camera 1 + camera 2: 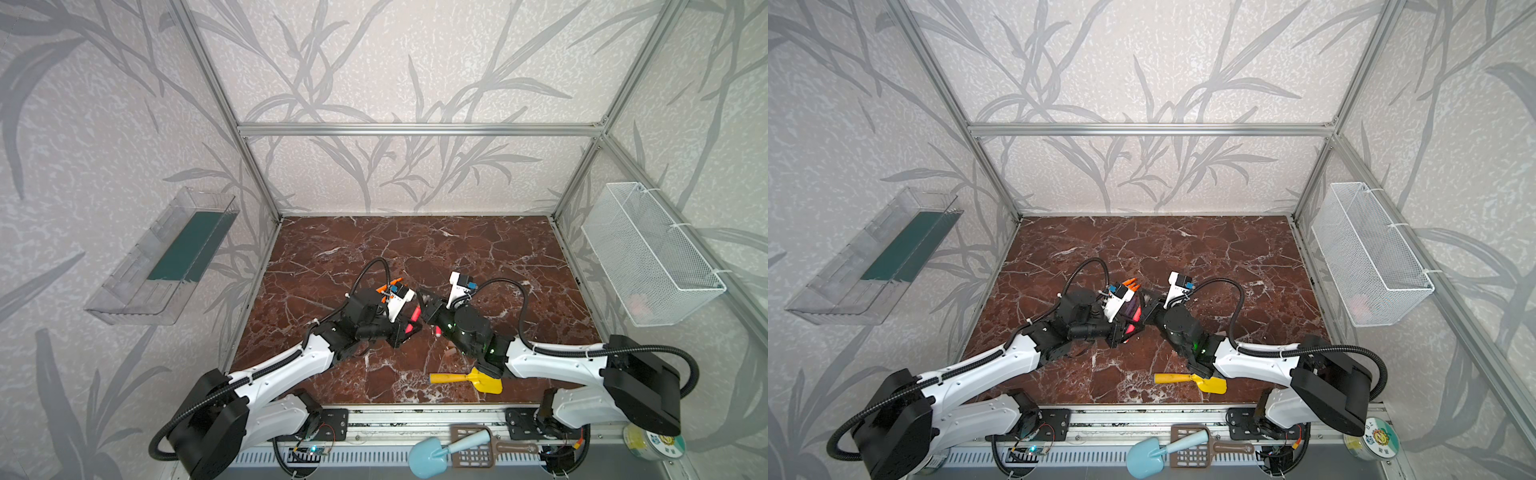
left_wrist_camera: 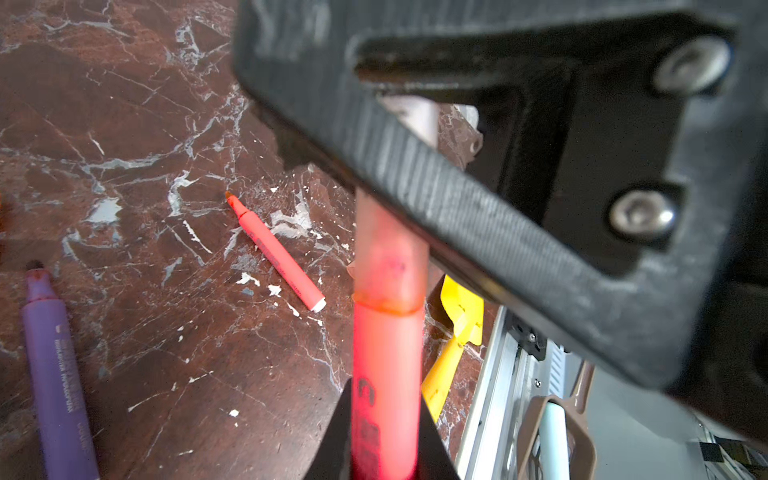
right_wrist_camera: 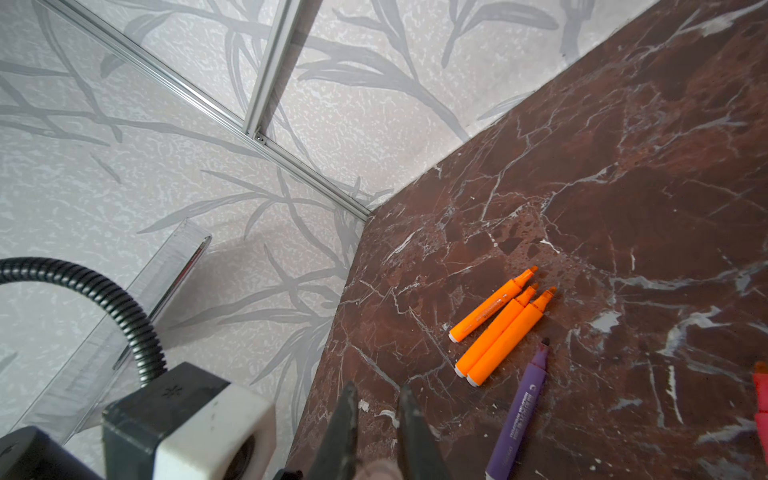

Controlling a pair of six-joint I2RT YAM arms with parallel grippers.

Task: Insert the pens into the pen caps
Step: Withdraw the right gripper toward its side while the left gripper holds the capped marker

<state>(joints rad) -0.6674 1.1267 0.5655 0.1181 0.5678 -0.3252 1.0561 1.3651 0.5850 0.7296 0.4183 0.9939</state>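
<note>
Over the middle of the table my left gripper (image 1: 405, 330) (image 2: 384, 415) is shut on a pink-red pen (image 2: 386, 374) (image 1: 414, 314). A translucent pen cap (image 2: 390, 257) covers that pen's tip. My right gripper (image 1: 420, 309) (image 3: 378, 388) is shut on this cap (image 3: 380, 469), which shows only at its jaw base. Three orange pens (image 3: 498, 332), a purple pen (image 3: 519, 415) (image 2: 58, 382) and a second pink-red pen (image 2: 276, 253) (image 1: 438, 331) lie uncapped on the marble. Both grippers meet tip to tip, hiding most of the cap in both top views.
A yellow toy shovel (image 1: 469, 380) lies near the table's front edge under the right arm. A clear bin (image 1: 166, 257) hangs on the left wall, and a white mesh basket (image 1: 648, 253) hangs on the right wall. A blue scoop (image 1: 436, 455) rests on the front rail.
</note>
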